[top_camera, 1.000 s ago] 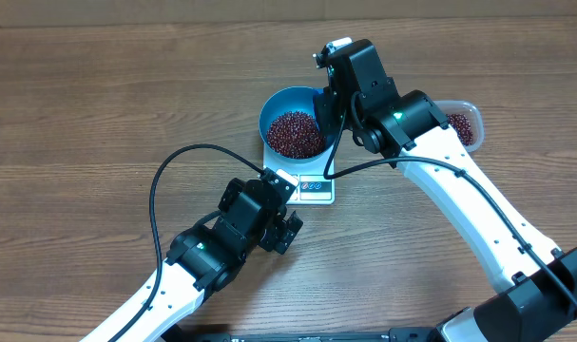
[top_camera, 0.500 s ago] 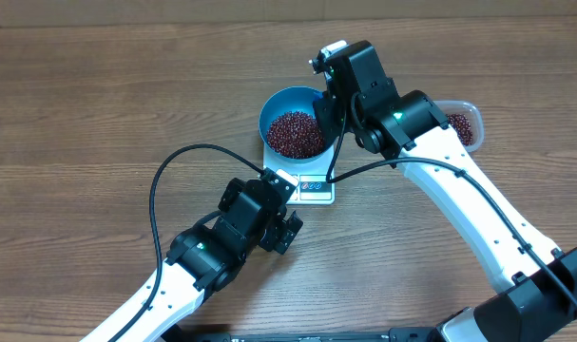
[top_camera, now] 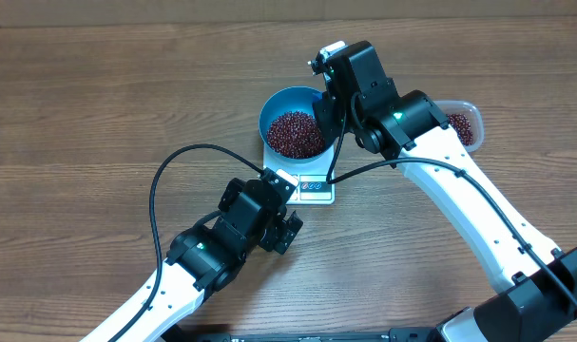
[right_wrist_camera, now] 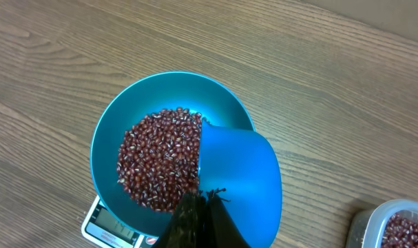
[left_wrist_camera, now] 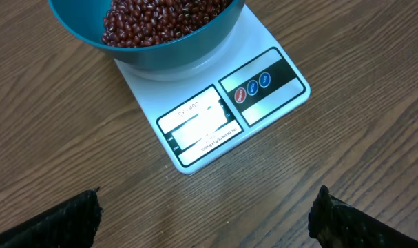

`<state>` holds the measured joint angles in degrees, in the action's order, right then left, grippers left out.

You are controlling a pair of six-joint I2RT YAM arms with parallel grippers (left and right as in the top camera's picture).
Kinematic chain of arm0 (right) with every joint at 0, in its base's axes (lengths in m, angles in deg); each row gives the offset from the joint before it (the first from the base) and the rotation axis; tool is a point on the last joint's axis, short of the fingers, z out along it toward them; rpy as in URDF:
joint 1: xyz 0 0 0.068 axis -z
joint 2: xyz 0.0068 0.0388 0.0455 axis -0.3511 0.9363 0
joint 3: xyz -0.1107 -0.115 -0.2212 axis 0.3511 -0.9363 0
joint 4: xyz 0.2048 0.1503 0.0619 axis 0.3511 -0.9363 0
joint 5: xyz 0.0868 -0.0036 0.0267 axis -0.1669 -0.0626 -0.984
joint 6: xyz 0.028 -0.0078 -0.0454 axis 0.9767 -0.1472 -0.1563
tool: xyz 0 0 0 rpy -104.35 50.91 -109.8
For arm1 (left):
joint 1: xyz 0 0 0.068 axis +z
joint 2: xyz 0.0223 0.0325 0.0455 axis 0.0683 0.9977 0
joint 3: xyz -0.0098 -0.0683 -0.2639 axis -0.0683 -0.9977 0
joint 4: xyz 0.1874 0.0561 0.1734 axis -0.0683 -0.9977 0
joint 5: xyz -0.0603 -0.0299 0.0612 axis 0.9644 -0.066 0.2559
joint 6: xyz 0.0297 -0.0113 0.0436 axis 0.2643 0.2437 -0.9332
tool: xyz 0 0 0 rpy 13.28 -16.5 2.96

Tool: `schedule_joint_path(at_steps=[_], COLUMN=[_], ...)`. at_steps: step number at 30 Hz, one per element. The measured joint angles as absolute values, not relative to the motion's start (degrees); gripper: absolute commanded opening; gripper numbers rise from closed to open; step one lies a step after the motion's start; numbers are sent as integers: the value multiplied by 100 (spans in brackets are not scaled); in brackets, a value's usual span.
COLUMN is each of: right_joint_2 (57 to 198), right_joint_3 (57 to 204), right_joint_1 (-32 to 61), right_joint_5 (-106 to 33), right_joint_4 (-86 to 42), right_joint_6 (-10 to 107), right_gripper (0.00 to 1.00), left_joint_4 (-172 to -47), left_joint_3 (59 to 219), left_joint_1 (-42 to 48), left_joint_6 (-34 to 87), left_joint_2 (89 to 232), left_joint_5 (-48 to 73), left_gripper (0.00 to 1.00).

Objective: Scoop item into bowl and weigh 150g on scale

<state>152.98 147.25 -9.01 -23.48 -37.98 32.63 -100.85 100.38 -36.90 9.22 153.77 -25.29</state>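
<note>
The bright-blue bowl [top_camera: 278, 106] stands on the white scale [top_camera: 317, 190], with a heap of red-brown beans [top_camera: 295, 133] inside. My right gripper [right_wrist_camera: 207, 201] is shut on the handle of a small blue scoop [right_wrist_camera: 239, 176], tipped over the bowl's [right_wrist_camera: 116, 138] right rim above the beans [right_wrist_camera: 157, 162]. No beans show in the scoop. Just in front of the scale's [left_wrist_camera: 195, 131] display, low over the table, my left gripper [left_wrist_camera: 205, 217] stands open and empty. One of its fingertips [left_wrist_camera: 81, 217] shows at each lower corner of the left wrist view.
A clear plastic tub [top_camera: 466, 122] holding more beans sits to the right of the bowl, partly behind the right arm. It shows again in the right wrist view as a tub corner [right_wrist_camera: 394, 224]. Bare wooden table [top_camera: 98, 104] lies to the left.
</note>
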Motion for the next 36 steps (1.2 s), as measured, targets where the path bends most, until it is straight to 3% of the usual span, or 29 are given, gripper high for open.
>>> schedule_joint_path(at_steps=[36], right_joint_2=[15298], right_joint_3=[14725], right_joint_1=[-901], right_joint_5=[-2431], right_joint_4=[-3791], right_joint_6=[3481], right_gripper=[4], left_joint_4=[-10085], left_joint_3=[10038], left_joint_1=[-3690], left_joint_6=[922], left_joint_2=[15377], left_joint_5=[-2529], left_gripper=[99])
